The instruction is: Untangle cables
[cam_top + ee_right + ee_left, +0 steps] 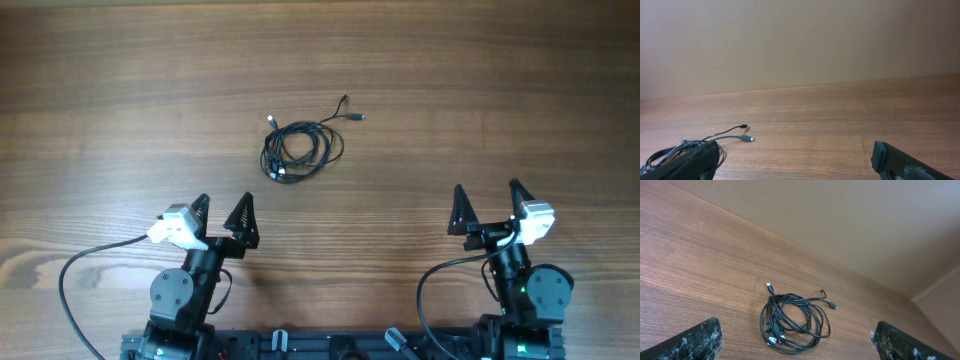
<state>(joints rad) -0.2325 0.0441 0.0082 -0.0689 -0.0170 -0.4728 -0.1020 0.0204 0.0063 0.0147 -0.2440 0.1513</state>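
L gripper (222, 203) best pins near side of thin black cord bundle (300, 150) w/ small silver-tipped plugs; R gripper (487, 192) takes free plug end (360, 117) sticking out upper right, pulls slow, outward. Don't grab whole coil, knot likely tightens. Bundle lies loose-coiled mid brown wood-grain table (100, 80), well apart from both arms, nearer L. Both grippers now: jaws wide apart, empty, touching nothing, hovering by near edge.
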